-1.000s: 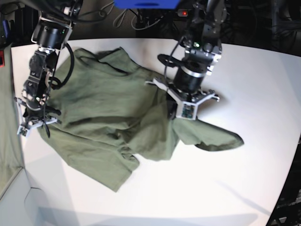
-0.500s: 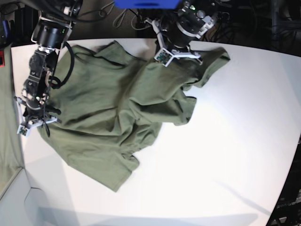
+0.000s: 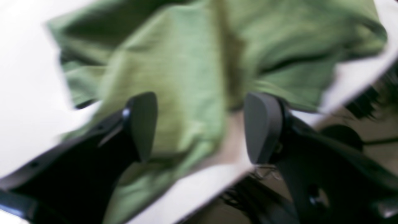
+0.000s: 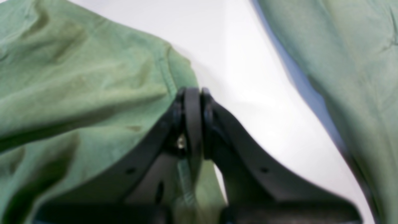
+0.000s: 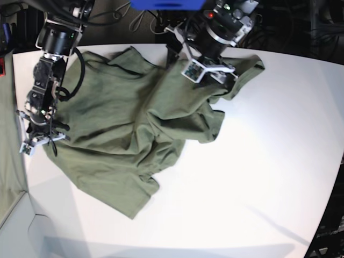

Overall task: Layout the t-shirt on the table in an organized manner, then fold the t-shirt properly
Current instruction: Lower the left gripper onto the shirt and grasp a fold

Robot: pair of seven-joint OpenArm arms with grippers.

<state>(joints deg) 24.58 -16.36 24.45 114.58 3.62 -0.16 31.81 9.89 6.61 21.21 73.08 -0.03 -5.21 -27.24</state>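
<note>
The olive-green t-shirt (image 5: 123, 123) lies crumpled across the left and far part of the white table (image 5: 258, 177), one sleeve reaching the far edge. My left gripper (image 5: 204, 69) hovers over that far part, open. In the left wrist view its fingers (image 3: 143, 124) stand wide apart above the t-shirt (image 3: 186, 62), holding nothing. My right gripper (image 5: 35, 141) sits at the shirt's left edge. Its jaws are shut in the right wrist view, where the gripper (image 4: 192, 102) pinches the hem of the t-shirt (image 4: 77, 93) over the table (image 4: 242, 56).
Dark cables and equipment (image 5: 279, 27) crowd the space behind the table's far edge, with a blue object (image 5: 166, 4) above. A grey-green surface (image 5: 9, 161) borders the table on the left. The table's edge (image 3: 192, 193) runs just under my left gripper.
My left gripper carried a part of the shirt from mid-table to the far edge, then opened and let it go. The right gripper has stayed put, still pinching the hem.
</note>
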